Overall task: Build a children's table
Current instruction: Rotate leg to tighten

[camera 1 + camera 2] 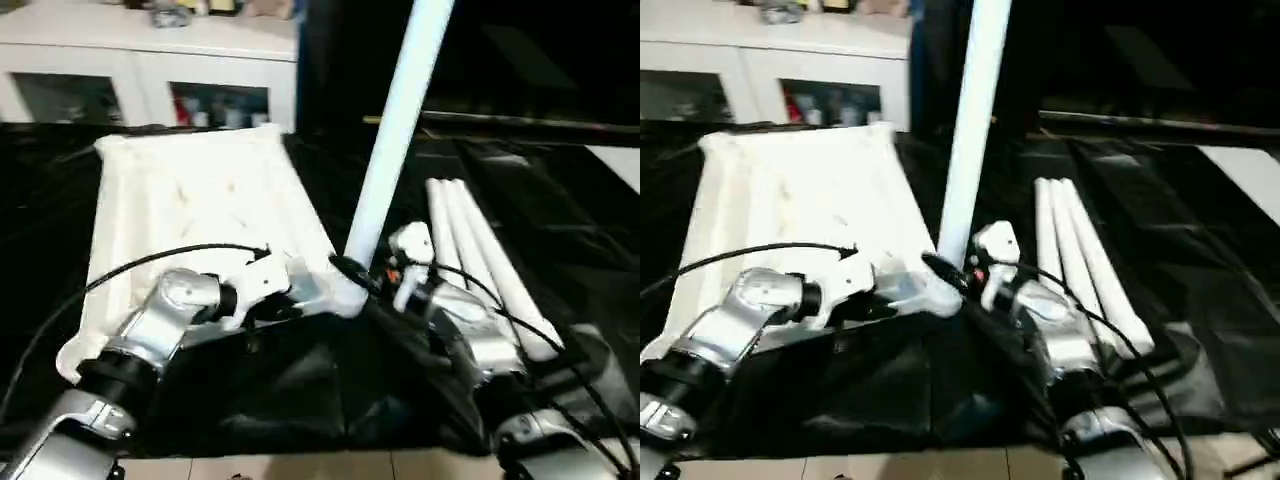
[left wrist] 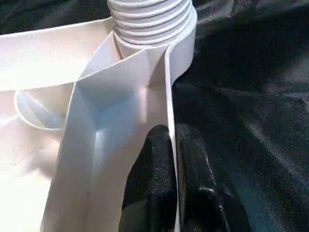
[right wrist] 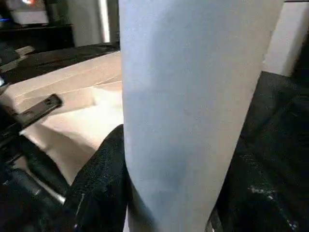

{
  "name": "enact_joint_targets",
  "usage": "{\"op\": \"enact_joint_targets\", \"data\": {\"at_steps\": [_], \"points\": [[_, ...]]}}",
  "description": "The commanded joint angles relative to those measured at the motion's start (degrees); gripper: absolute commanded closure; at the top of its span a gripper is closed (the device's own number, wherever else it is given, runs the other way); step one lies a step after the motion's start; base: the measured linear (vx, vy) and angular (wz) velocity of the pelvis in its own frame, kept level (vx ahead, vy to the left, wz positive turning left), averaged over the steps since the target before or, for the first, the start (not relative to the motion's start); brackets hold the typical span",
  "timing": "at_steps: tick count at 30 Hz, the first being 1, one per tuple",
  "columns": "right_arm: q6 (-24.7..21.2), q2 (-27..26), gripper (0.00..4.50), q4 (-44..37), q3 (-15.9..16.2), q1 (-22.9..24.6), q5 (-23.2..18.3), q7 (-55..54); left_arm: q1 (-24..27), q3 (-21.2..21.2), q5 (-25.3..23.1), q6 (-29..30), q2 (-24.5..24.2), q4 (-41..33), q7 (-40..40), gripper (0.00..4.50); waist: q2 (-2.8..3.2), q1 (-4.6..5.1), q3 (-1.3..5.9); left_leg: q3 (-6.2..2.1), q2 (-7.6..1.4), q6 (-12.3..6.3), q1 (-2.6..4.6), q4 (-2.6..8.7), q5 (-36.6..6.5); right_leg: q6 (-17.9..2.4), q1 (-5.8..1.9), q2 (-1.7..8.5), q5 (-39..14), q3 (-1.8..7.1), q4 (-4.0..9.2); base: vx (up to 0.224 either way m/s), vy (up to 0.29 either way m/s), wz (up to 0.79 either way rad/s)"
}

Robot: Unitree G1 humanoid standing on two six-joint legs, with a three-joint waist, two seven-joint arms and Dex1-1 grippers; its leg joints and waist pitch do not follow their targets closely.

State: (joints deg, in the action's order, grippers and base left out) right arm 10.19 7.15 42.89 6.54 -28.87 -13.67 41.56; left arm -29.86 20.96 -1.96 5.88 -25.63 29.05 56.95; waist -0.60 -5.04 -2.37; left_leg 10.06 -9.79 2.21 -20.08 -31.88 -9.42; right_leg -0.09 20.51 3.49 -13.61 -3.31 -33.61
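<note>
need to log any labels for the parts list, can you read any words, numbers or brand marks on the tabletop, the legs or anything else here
No readable text in these pictures.
Tabletop: plain white, no marking seen.
Upright leg and the spare legs lying on the black cloth: plain white, no print.
Cabinet behind: things behind its glass doors are too blurred to read.

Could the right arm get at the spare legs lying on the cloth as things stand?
Probably not right away: the right gripper is closed around the standing leg at the tabletop corner. The three spare legs lie just beside its forearm with nothing between, so they look reachable after letting go.
</note>
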Motion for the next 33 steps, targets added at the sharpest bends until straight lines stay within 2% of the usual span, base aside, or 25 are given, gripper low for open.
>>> {"op": "enact_joint_targets", "data": {"at_steps": [1,4,5,7,10,11,13,14,15,16,17,18,19,20,21,22,23,24,25,26,27,28,29,30,33], "points": [[-4.29,3.67,2.62,11.25,-2.16,4.21,5.25,-7.47,-0.34,-1.96,1.65,-1.25,-0.02,-3.49,1.35,4.5,1.24,0.61,1.29,-3.44,-3.97,5.99,2.32,5.14,-41.27,-6.01,1.29,5.99,-34.13,2.51,6.36,0.0,0.0,0.0],[-3.25,3.17,2.62,12.57,-1.45,3.67,5.41,-9.13,0.12,-2.08,1.0,0.5,0.15,-4.64,0.46,4.5,1.59,0.76,1.28,-3.61,-4.06,6.46,2.17,5.69,-43.07,-6.0,1.04,5.65,-31.44,2.06,6.22,0.0,0.0,0.0],[-3.11,3.06,2.62,12.81,-1.37,3.52,5.44,-9.59,0.15,-2.26,0.78,1.33,0.26,-4.83,-0.26,4.5,1.69,0.75,1.19,-3.54,-4.03,6.68,2.39,5.77,-44.36,-5.94,1.31,5.53,-31.03,1.93,6.27,0.0,0.0,0.0],[-2.81,2.73,2.62,13.5,-1.42,2.99,5.63,-10.91,0.24,-2.69,0.51,3.37,0.81,-5.27,-2.32,4.5,1.71,0.74,1.08,-3.37,-3.87,6.56,2.95,5.51,-45.66,-5.93,1.8,5.66,-31.97,1.95,6.58,0.0,0.0,0.0],[-2.76,2.26,2.62,14.14,-1.73,2.36,5.77,-12.42,0.3,-3.21,0.33,5.68,1.82,-5.6,-5.02,4.5,1.48,0.85,0.99,-3.48,-3.62,6.0,3.02,5.4,-45.58,-4.98,1.75,5.67,-33.9,1.47,7.01,0.0,0.0,0.0],[-2.99,1.73,2.62,14.91,-2.16,1.58,5.64,-14.06,0.27,-3.82,-0.24,8.34,3.29,-5.85,-8.51,4.5,1.73,0.9,0.9,-3.63,-3.57,5.72,2.79,5.51,-45.93,-4.32,1.51,5.79,-34.91,1.05,7.11,0.0,0.0,0.0],[-3.32,0.44,2.62,16.98,-3.31,-0.42,5.09,-18.06,0.36,-5.49,-1.23,15.54,7.44,-6.87,-16.87,4.5,2.12,1.06,0.7,-3.28,-3.8,6.39,3.52,6.04,-49.41,-4.36,1.87,4.84,-33.19,-0.2,7.03,0.0,0.0,0.0],[-3.41,0.25,2.62,17.22,-3.5,-0.68,4.92,-18.52,0.42,-5.62,-1.3,16.1,7.93,-7.08,-17.63,4.5,2.2,1.18,0.62,-3.2,-3.81,6.26,3.5,6.31,-50.38,-4.29,1.81,4.49,-32.27,-0.63,6.99,0.0,0.0,0.0],[-4.05,-1.18,2.62,18.96,-4.83,-2.7,3.72,-21.69,1.1,-6.13,-1.84,20.63,11.61,-9.18,-22.43,4.5,2.84,1.19,0.61,-3.03,-4.19,6.37,2.07,7.9,-52.61,-4.48,0.3,3.79,-28.7,-1.18,5.41,0.0,0.0,0.0],[-4.15,-1.71,2.62,19.73,-5.23,-3.53,3.29,-22.74,1.44,-6.07,-2.02,22.44,12.86,-10.26,-23.76,4.5,2.9,1.1,0.47,-2.47,-4.62,6.49,0.41,9.87,-54.35,-4.96,-1.03,2.88,-25.85,-1.82,3.23,-0.106,0.019,-0.05],[-4.49,-2.54,2.62,20.75,-5.66,-4.85,2.85,-24.34,1.82,-5.56,-2.78,23.97,14.84,-11.28,-25.82,4.5,3.99,-2.1,0.74,0.1,-5.46,7.13,-4.74,14.44,-58.23,-5.79,-4.81,1.38,-13.64,-2.12,-7.08,-0.106,0.019,-0.05],[-5.02,-3.88,2.62,22.18,-6.31,-6.78,2.07,-26.38,2.08,-4.41,-4.19,25.27,17.3,-12.17,-28.48,4.5,0.47,-2.73,1.72,2.39,-4.14,4.46,-0.87,11.97,-45.93,-3.71,-1.55,2.54,-19.83,1.98,-4.63,-0.065,-0.068,0.16],[-5.05,-3.96,2.62,22.25,-6.35,-6.87,2.02,-26.48,2.09,-4.34,-4.27,25.31,17.41,-12.19,-28.6,4.5,-2.69,-1.77,0.64,-0.08,-1.54,2.21,7.24,-5.5,-25.07,-2.51,8.26,11.27,-54.1,4.41,9.89,0.155,-0.137,0.1],[-5.53,-5.04,2.62,23.1,-6.81,-8.25,1.47,-27.7,2.01,-3.55,-5.41,25.87,19.04,-12.27,-30.57,4.5,-0.44,-2.22,0.9,-2.63,-1.03,0.28,3.87,-5.23,-13.23,-4.53,4.96,12.93,-54.44,7.94,10.02,0.155,-0.137,0.1],[-5.62,-5.41,2.62,23.43,-6.84,-8.76,1.58,-28.14,1.96,-3.34,-5.8,26.47,19.56,-12.41,-31.4,4.5,-0.6,-2.47,1.28,-4.83,-0.62,0.54,-4.25,-2.28,-4.17,-5.58,-3.52,10.91,-42.31,4.43,5.18,0.21,-0.055,-0.37],[-5.75,-5.83,2.62,23.73,-6.81,-9.28,1.77,-28.54,1.87,-3.08,-6.22,26.87,19.84,-12.46,-31.9,4.5,0.31,-3.44,2.86,-3.75,-2.69,2.28,-0.22,1.93,-3.95,-6.4,-0.24,5.39,-20.75,2.11,2.94,0.0,0.0,0.0],[-5.87,-6.31,2.62,24.04,-6.82,-9.84,1.88,-28.84,1.66,-3.13,-6.58,27.22,20.24,-12.29,-32.79,4.5,0.31,-3.44,2.86,-3.75,-2.69,2.28,-0.22,1.93,-3.95,-6.4,-0.24,5.39,-20.75,2.11,2.94,0.0,0.0,0.0],[-5.9,-6.77,2.62,24.45,-6.99,-10.39,1.93,-29.1,1.42,-3.5,-6.65,27.76,20.66,-12.17,-33.7,4.5,0.74,-1.72,2.25,-2.62,-3.4,2.2,1.33,3.24,-20.48,-10.64,1.21,3.8,-13.46,2.48,2.59,-0.051,-0.058,0.33],[-5.9,-6.77,2.62,24.45,-6.99,-10.39,1.93,-29.1,1.42,-3.5,-6.65,27.76,20.66,-12.17,-33.7,4.5,0.86,-1.35,1.9,-2.45,-3.21,2.78,1.12,3.58,-25.17,-10.97,1.23,3.94,-16.67,2.52,3.02,-0.028,-0.059,0.1],[-5.83,-7.26,2.62,25.07,-7.2,-11.03,2.15,-29.2,1.08,-4.05,-6.72,28.53,20.97,-12.1,-34.88,4.5,0.51,-0.78,1.97,-2.55,-2.88,3.48,0.26,3.83,-28.07,-9.52,0.55,4.41,-21.26,2.32,3.48,-0.028,-0.059,0.1],[-5.62,-7.62,2.62,25.83,-7.5,-11.59,2.59,-29.16,0.81,-4.62,-7.01,29.4,21.1,-12.29,-35.93,4.5,-0.05,-0.58,1.86,-2.58,-2.89,3.64,0.47,3.96,-30.36,-7.3,1.0,4.72,-26.71,2.24,4.41,0.0,0.0,0.0],[-5.64,-7.75,2.62,26.28,-7.6,-11.87,2.9,-28.99,0.58,-5.04,-7.15,29.8,20.99,-12.31,-36.3,4.5,0.14,-0.8,1.99,-2.67,-2.8,3.7,0.73,3.98,-30.36,-5.84,1.2,5.06,-29.33,2.41,4.77,0.0,0.0,0.0],[-5.63,-7.77,2.62,26.46,-7.6,-11.97,3.01,-28.97,0.57,-5.13,-7.2,29.91,20.95,-12.38,-36.39,4.5,0.11,-0.77,2.05,-2.61,-2.84,3.57,0.72,4.04,-29.57,-5.47,1.24,5.13,-29.19,2.47,4.9,0.0,0.0,0.0],[-5.6,-7.81,2.62,27.12,-7.57,-12.31,3.4,-28.94,0.58,-5.44,-7.35,30.3,20.81,-12.71,-36.67,4.5,-0.27,-0.76,2.25,-2.57,-2.88,3.04,0.09,4.36,-26.29,-5.16,0.6,5.19,-26.99,2.4,4.81,0.0,0.0,0.0],[-5.86,-7.59,2.62,27.51,-7.2,-12.48,4.16,-28.53,0.67,-5.64,-7.27,29.57,19.9,-12.82,-36.18,4.5,-0.24,-0.78,2.49,-2.25,-3.23,2.77,-0.06,4.66,-21.62,-6.14,0.31,5.09,-20.55,2.35,4.7,0.0,0.0,0.0]]}}
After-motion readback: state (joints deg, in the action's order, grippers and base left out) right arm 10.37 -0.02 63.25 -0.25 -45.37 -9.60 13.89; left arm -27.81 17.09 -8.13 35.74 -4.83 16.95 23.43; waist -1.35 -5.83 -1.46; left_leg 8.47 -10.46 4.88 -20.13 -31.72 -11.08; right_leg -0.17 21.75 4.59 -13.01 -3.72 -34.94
